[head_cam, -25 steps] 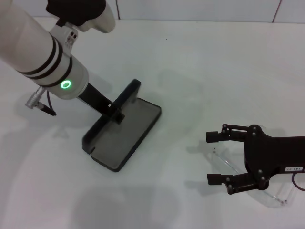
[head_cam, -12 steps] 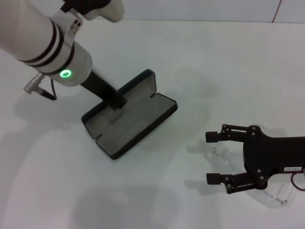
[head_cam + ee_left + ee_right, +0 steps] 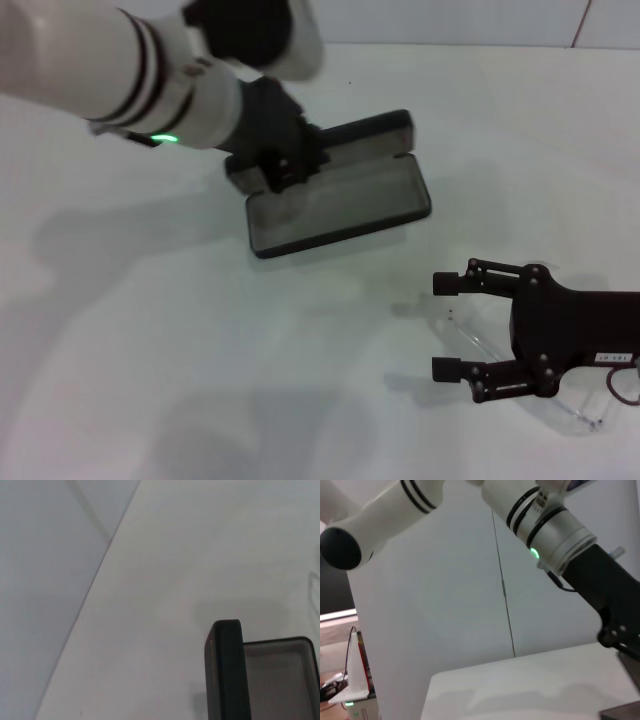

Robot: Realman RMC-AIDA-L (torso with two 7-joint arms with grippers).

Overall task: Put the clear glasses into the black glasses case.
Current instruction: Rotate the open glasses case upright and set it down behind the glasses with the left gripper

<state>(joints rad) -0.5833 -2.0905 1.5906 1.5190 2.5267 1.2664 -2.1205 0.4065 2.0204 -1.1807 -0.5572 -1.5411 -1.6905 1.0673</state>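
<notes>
The black glasses case (image 3: 340, 205) is held open above the table in the middle of the head view, grey lining up and lid (image 3: 372, 130) standing along its far side. My left gripper (image 3: 283, 168) is shut on the case's left end. In the left wrist view the lid's edge (image 3: 225, 675) and a strip of lining (image 3: 280, 680) show. The clear glasses (image 3: 582, 413) lie on the table at the front right, mostly under my right gripper (image 3: 443, 327). That gripper hangs open, fingers pointing left, with one thin clear arm (image 3: 478, 345) between them.
The white table (image 3: 200, 380) carries nothing else in the head view. A wall runs along its far edge (image 3: 450, 44). In the right wrist view my left arm (image 3: 545, 525) reaches across before a white wall.
The left gripper has carried the open case right and toward the back of the table, turning it so its long side faces the front. The right gripper and glasses have not moved.
</notes>
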